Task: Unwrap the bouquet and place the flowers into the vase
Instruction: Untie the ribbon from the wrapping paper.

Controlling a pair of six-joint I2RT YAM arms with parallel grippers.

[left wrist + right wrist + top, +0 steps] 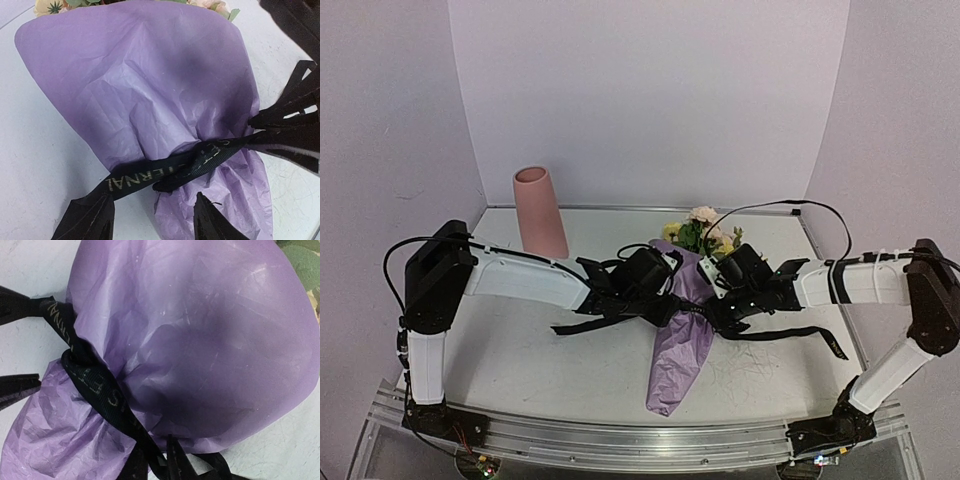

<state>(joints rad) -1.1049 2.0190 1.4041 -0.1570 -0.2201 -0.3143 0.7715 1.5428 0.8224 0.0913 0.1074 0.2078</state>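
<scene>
Right wrist view: my right pincer (169,465) pinches the black ribbon (95,385) at the bottom of the frame, so I can tug the knot loose. My left pincer (151,212) hangs open over the bouquet (685,335), mid-frame; the vase (540,212) stands upper left

Gold "TERNAL" – black ribbon (150,177) round bouquet (150,85)

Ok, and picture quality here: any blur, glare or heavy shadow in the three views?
Top external view: even soft light, sharp, the near rail bowed by the lens. Left wrist view: the paper wrap and the lettering on the black ribbon crisp, the left pincer fingertips at the bottom soft. Right wrist view: a dark shadow across the paper wrap, slight sheen, no glare.
</scene>
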